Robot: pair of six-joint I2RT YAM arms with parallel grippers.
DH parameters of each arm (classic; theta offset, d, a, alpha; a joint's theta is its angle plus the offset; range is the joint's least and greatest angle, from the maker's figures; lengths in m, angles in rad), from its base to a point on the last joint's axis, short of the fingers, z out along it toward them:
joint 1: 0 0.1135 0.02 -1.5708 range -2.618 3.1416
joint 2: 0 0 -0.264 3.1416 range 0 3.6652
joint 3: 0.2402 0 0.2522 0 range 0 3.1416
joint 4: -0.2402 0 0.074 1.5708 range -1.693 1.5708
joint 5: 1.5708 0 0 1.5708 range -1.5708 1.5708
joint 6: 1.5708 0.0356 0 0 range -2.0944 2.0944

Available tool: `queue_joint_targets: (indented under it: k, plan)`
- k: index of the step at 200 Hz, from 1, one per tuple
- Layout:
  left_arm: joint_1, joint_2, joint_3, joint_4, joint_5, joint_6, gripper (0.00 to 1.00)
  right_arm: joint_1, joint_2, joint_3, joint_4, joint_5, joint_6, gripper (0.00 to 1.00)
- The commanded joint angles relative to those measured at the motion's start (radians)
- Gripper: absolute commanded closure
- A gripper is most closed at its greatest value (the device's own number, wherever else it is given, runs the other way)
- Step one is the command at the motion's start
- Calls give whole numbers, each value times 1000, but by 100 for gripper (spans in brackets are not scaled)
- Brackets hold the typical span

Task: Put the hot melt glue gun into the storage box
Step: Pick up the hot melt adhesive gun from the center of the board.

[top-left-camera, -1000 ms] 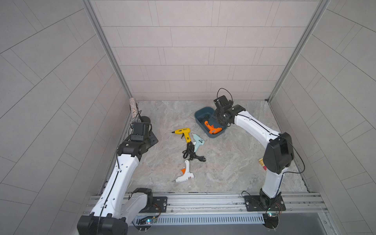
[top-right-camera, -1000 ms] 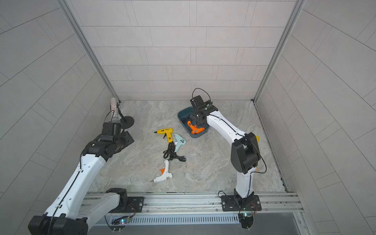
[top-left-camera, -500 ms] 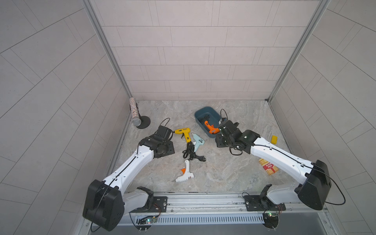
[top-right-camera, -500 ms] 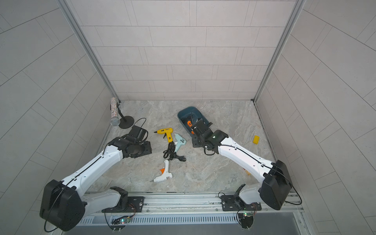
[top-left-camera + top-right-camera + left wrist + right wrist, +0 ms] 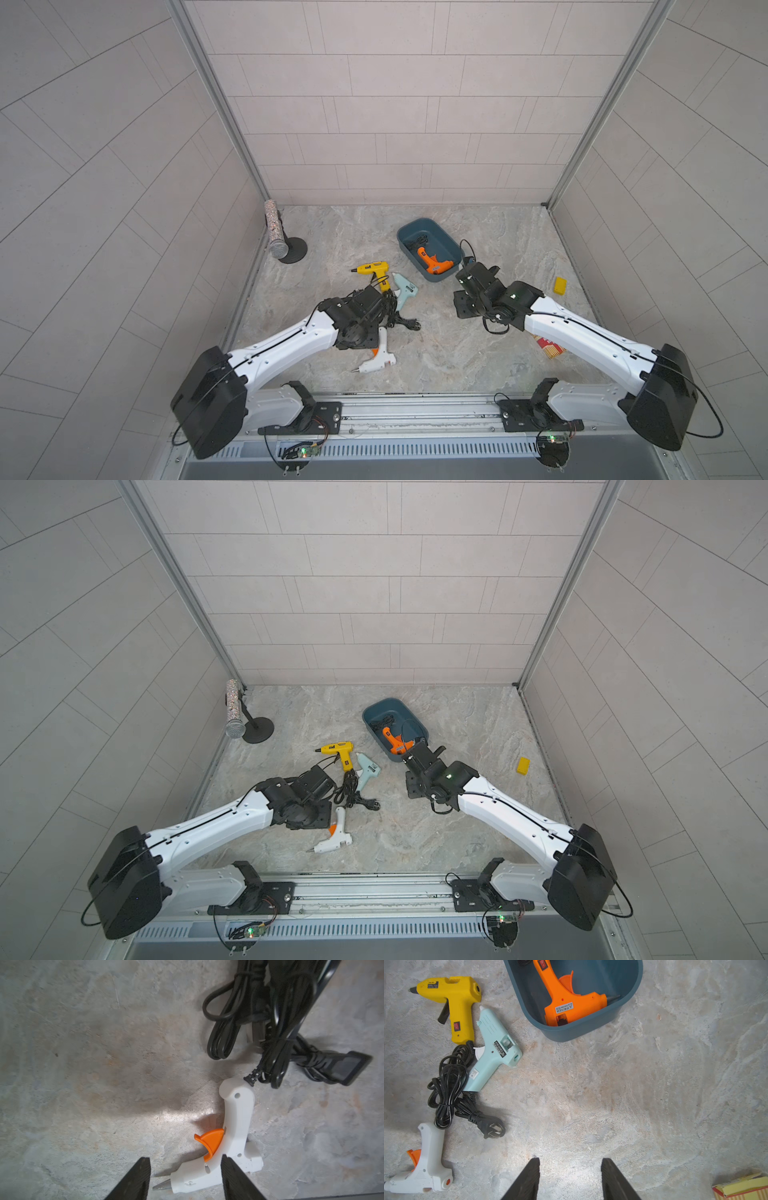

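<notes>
My right gripper (image 5: pixel 570 1160) has backed off the storage box (image 5: pixel 571 1030), jaws apart and empty; the orange glue gun (image 5: pixel 571 1003) lies inside. My left gripper (image 5: pixel 185 1159) has come down over the white glue gun (image 5: pixel 234 1126), whose nozzle end shows between its spread jaws.

My right wrist camera cuts off the storage box (image 5: pixel 571 1031), and with it the handle of the orange glue gun (image 5: pixel 566 1001). Same for the white glue gun (image 5: pixel 430 1157). Left wrist camera: cord bundle (image 5: pixel 259 1001) runs out of shot, blurred. In a top view my right arm half covers the striped carton (image 5: pixel 549 348).
</notes>
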Motion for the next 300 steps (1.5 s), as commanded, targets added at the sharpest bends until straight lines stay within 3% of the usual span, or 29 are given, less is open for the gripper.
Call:
queue_joint_targets:
  k: [1,86,142,183,221,245,266,284,300]
  plan:
    - [-42,72,32,23,-46,-34,38,-5,1,4,-12,23,-11,47]
    - [-98,288,179,43,-94,10,39,-36,-46,-18,-33,49,-25,47]
    - [-114,358,174,49,-110,-10,49,-61,-66,-50,-33,44,-27,46]
    - [-118,360,172,55,-102,-10,70,-68,-80,-56,-31,41,-29,46]
    - [-118,205,197,-49,-76,32,90,-86,-116,-31,-45,-2,-34,47]
    - [-115,31,259,-155,-43,113,92,-126,-160,-33,19,-172,-30,46]
    - [-108,-115,334,-217,-5,191,92,-205,-168,-79,183,-514,40,45]
    - [-83,-229,372,-184,39,270,91,-250,-128,-154,437,-801,217,45]
    - [-17,-306,369,-97,147,329,90,-252,-86,-243,791,-935,460,45]
